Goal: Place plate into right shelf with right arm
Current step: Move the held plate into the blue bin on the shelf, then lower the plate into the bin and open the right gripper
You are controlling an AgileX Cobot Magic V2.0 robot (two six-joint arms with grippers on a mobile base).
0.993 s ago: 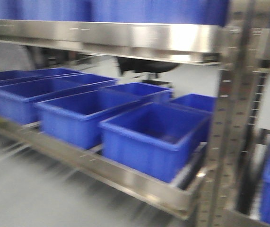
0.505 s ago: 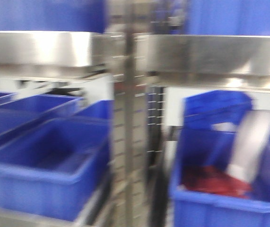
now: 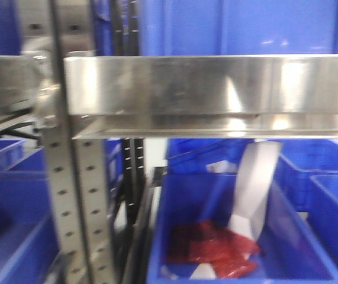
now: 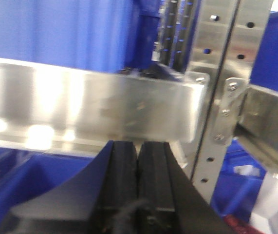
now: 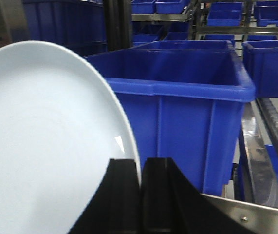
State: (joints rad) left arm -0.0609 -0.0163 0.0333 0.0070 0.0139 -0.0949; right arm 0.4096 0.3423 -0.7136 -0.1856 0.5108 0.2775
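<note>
In the right wrist view the white plate [image 5: 46, 141] fills the left half, standing on edge. My right gripper [image 5: 139, 165] is shut on its rim, one black finger on each side. Just ahead of it is a blue bin [image 5: 177, 97] on the steel shelf, whose rail [image 5: 255, 209] shows at the lower right. The front view shows the shelf's shiny rail [image 3: 204, 83] and a perforated upright [image 3: 77, 195], but no plate and no gripper. In the left wrist view my left gripper [image 4: 138, 148] is shut with nothing in it, close below a steel rail [image 4: 90, 102].
A blue bin [image 3: 180, 236] under the rail holds red packets [image 3: 216, 248] and a white card-like piece [image 3: 254, 183]. More blue bins stand to the left [image 3: 15, 236], right [image 3: 334, 207] and on the level above [image 3: 240, 26]. A perforated upright [image 4: 221, 97] stands right of the left gripper.
The front view has swept rightward along the rack: the perforated upright has slid from centre to left, and the bin with the red packets now sits near the middle.
</note>
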